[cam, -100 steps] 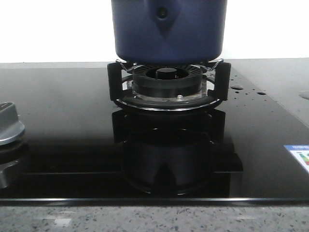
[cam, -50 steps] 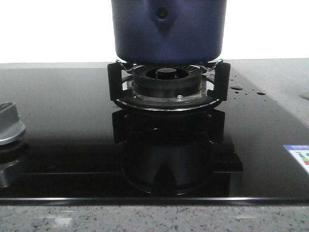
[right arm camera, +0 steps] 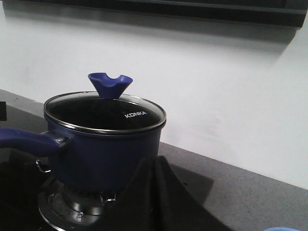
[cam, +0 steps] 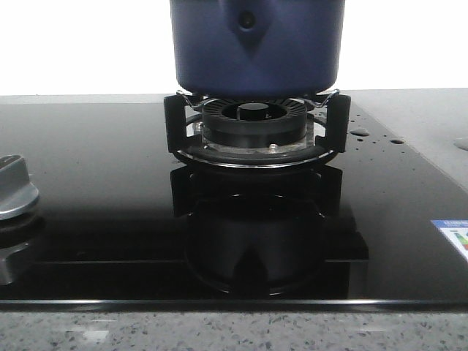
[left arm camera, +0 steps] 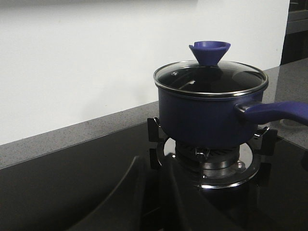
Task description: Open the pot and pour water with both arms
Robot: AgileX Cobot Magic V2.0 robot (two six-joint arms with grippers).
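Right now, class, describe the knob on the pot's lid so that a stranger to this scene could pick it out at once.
Start at the black glass hob against the white wall, and find the navy pot standing on the burner stand. A glass lid with a metal rim covers it. At the lid's centre rises the knob: a blue funnel, narrow at its foot, flared and notched on top, unlike the long handle at the pot's side.

Pot (left arm camera: 202, 120) sits on the burner ring (left arm camera: 211, 161), on the black glass hob (left arm camera: 72, 192). Glass lid (left arm camera: 210, 78) is on, closed, with a blue funnel-shaped knob (left arm camera: 209, 51) on top. Blue handle (left arm camera: 274, 111) sticks out sideways over the hob. Grey stone counter edge (left arm camera: 72, 137) runs behind the hob, white wall (left arm camera: 86, 62) beyond it. Dark left gripper fingers (left arm camera: 130, 197) are blurred in the foreground, well apart from the pot.
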